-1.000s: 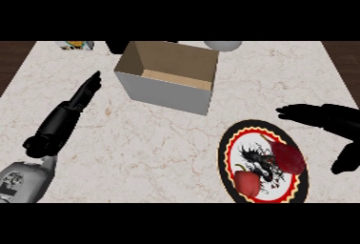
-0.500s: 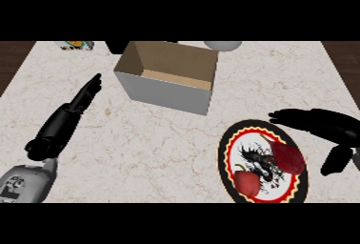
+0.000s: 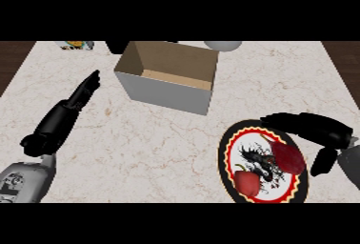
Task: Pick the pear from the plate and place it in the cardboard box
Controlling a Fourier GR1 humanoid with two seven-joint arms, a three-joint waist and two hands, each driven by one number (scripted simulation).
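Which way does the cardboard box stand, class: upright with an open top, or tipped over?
Upright and open: the cardboard box stands on the counter with its open mouth facing up, showing the brown floor inside.

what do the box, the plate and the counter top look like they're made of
The box looks like plain cardboard: matte, grey-white outside, brown inside, thin straight walls, open top. The plate looks like glazed ceramic, though it could be painted otherwise: white face, dark dragon-like figure, black, red and yellow rim. The counter top looks like pale marble or stone laminate, judging by its fine brownish veins.
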